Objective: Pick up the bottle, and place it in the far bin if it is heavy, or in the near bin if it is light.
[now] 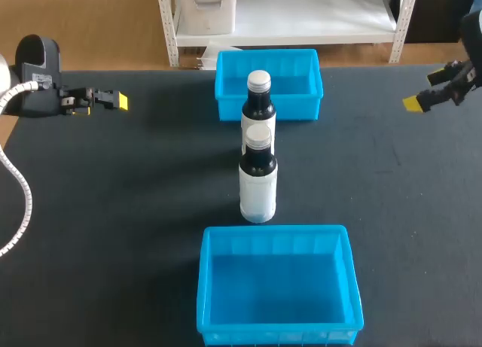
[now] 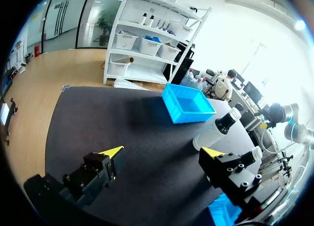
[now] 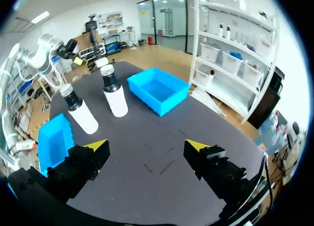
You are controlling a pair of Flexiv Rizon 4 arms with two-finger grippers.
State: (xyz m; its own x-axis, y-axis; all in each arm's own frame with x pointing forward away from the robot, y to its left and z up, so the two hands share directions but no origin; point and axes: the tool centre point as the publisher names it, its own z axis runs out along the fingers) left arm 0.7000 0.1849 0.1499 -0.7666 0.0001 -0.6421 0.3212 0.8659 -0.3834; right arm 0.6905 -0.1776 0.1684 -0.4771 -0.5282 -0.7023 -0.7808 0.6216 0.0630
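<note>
Two bottles (image 1: pixel 258 189) upright between bins (image 1: pixel 297 108), left end effector (image 2: pixel 164 152) and right end effector (image 3: pixel 147 145) spread, well away.

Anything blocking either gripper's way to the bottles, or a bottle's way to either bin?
The left gripper and right gripper have clear paths. The far bottle stands between the near bottle and the far bin; the near bottle between it and the near bin.

A dark-topped table (image 1: pixel 113 211) stands on a wooden floor (image 1: pixel 90 23), with a white shelf (image 1: pixel 301 16) past its far edge.
</note>
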